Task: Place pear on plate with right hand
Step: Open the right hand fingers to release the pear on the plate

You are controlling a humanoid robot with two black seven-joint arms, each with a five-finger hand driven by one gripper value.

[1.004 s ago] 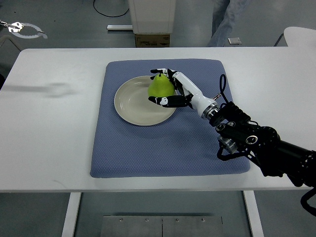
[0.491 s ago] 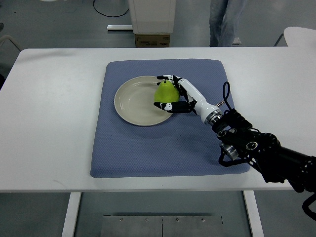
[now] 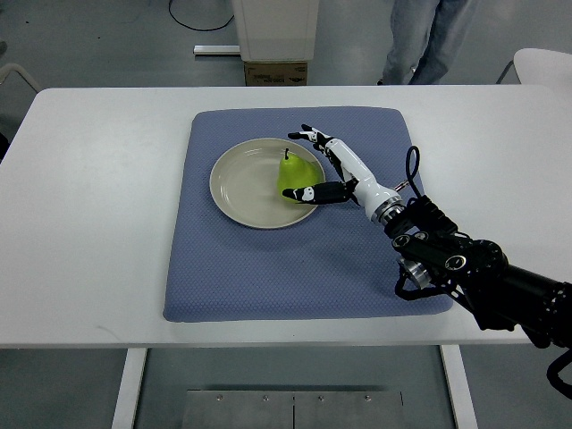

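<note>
A green pear [image 3: 292, 179] stands upright on the right part of the beige plate [image 3: 234, 183], which lies on a blue mat [image 3: 268, 268]. My right hand [image 3: 306, 164] reaches in from the lower right and sits just right of the pear. Its fingers [image 3: 308, 136] are spread past the pear's top, and the thumb [image 3: 308, 192] lies close by the pear's base. The hand looks open around the fruit rather than clamped on it. My left arm does not show.
The mat lies on a white table [image 3: 98, 223]. A person's legs [image 3: 424, 40] stand beyond the far edge, near a white cabinet [image 3: 275, 27] and a cardboard box [image 3: 275, 72]. Another white surface [image 3: 545, 64] shows at the top right.
The pear has come down onto the plate's right side. The hand's fingers, wrapped around the pear before, have spread away from it.
</note>
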